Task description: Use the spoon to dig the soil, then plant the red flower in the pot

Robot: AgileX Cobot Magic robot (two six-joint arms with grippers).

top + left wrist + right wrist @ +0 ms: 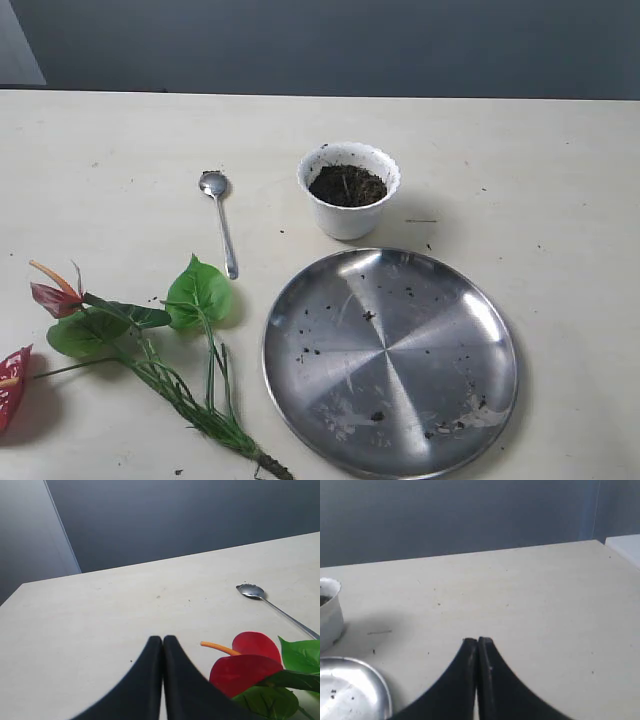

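The white pot (349, 191) stands upright at the table's middle, filled with dark soil (347, 185); its rim (330, 587) shows in the right wrist view. The silver spoon (220, 216) lies flat to the pot's left, bowl at the far end, also seen as the spoon (270, 605). The red flower (130, 340) lies on its side at the front left, its red blooms (247, 664) close beside my left gripper (163, 639). That gripper is shut and holds nothing. My right gripper (477, 641) is shut too, empty, over bare table to the right of the pot. Neither gripper shows in the exterior view.
A large round steel plate (390, 360) with soil crumbs lies in front of the pot, its edge (365, 680) near my right gripper. Loose soil specks dot the cream table (520, 180). A dark wall runs behind the table's far edge.
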